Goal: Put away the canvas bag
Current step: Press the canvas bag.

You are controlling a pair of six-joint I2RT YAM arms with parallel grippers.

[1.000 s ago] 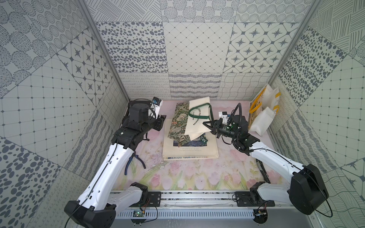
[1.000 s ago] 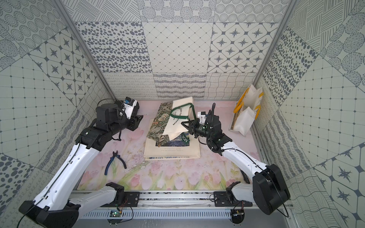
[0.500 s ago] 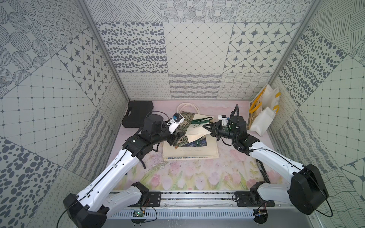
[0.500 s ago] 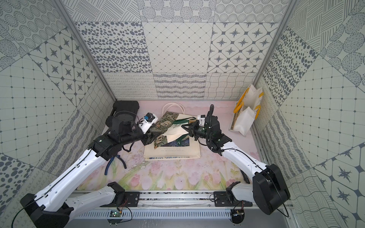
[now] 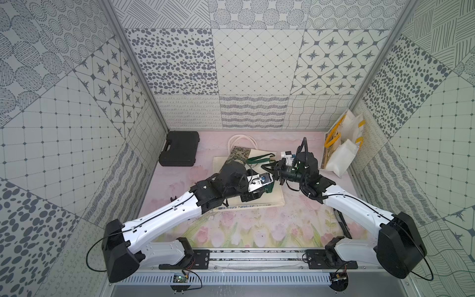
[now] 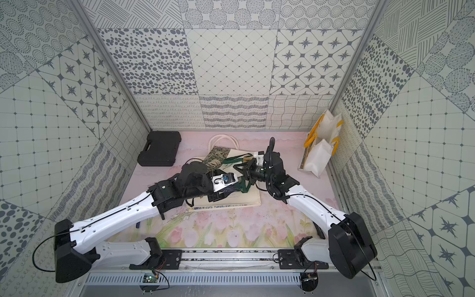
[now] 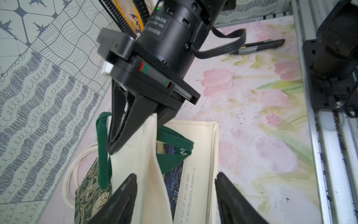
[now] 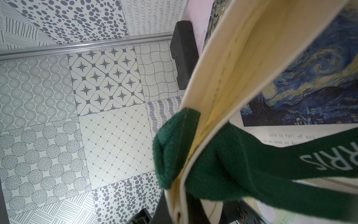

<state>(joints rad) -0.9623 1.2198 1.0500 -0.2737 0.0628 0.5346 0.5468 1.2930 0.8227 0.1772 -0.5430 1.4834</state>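
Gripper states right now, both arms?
Left gripper: open, nothing gripped.
Right gripper: shut on the rim of the cream canvas bag with green handles.

the canvas bag [image 7: 143, 151] rests on a flat tote [image 5: 276, 196] at mid-table [image 5: 257, 231]; a patterned bag [image 5: 240, 154] lies just left of it; a case [image 5: 180, 149] sits in the back left corner; paper bags [image 5: 341, 151] lean on the right wall.
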